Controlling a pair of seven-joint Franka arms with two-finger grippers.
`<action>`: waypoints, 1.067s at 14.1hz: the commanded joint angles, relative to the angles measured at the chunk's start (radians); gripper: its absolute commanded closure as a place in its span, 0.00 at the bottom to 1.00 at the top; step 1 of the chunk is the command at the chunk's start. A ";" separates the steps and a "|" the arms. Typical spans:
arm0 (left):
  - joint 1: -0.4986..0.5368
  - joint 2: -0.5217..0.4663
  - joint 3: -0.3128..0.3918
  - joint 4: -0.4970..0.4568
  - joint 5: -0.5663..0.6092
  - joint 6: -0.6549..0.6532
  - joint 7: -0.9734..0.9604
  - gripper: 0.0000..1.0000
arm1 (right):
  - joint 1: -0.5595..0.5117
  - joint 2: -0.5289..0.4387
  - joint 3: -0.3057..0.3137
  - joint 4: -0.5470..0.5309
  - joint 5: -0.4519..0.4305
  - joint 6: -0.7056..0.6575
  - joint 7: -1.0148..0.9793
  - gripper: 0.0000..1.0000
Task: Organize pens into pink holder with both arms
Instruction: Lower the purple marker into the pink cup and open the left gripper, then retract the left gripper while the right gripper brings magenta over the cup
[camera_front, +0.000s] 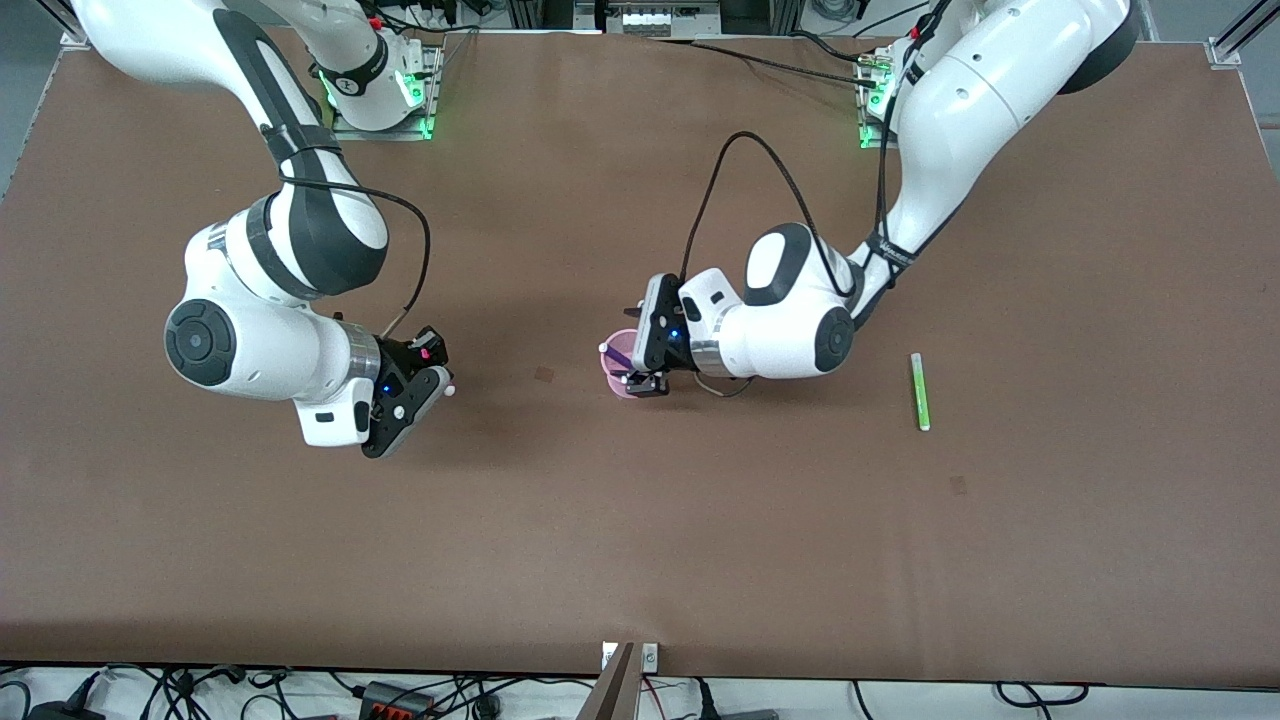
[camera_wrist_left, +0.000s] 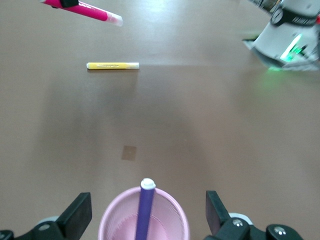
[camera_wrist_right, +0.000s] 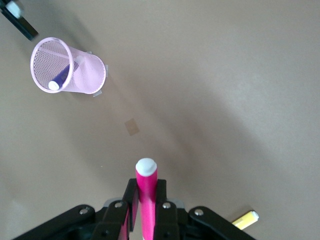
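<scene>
Both black two-finger grippers are at work: the left gripper (camera_front: 648, 362) hangs directly over the small round pale pink mesh holder (camera_front: 618, 366) near the middle of the brown table (camera_front: 640, 540), its fingers (camera_wrist_left: 76, 216) spread wide on either side of the cup's rim, gripping nothing. Inside the holder stands a purple marker pen (camera_wrist_left: 145, 209) with a white end, leaning against the rim and poking up above it. Over the table toward the right arm's end, the right gripper (camera_front: 432, 372) has its fingers pressed onto a magenta marker pen (camera_wrist_right: 146, 196), whose white tip sticks out past the fingertips; it is well apart from the holder. A yellow marker pen (camera_wrist_left: 112, 65) lies flat on the table close to the right gripper, hidden under it in the front view. A light green marker pen (camera_front: 919, 391) lies flat toward the left arm's end of the table, well apart from the holder.
</scene>
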 joint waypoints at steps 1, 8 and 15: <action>0.064 -0.111 -0.001 -0.012 0.009 -0.193 -0.160 0.00 | 0.044 -0.005 0.011 0.013 0.015 0.003 -0.006 1.00; 0.156 -0.201 0.041 0.099 0.372 -0.640 -0.693 0.00 | 0.104 -0.005 0.137 0.015 0.005 0.176 -0.016 1.00; 0.183 -0.267 0.048 0.281 0.735 -0.973 -1.142 0.00 | 0.241 0.037 0.137 0.002 -0.071 0.451 -0.018 1.00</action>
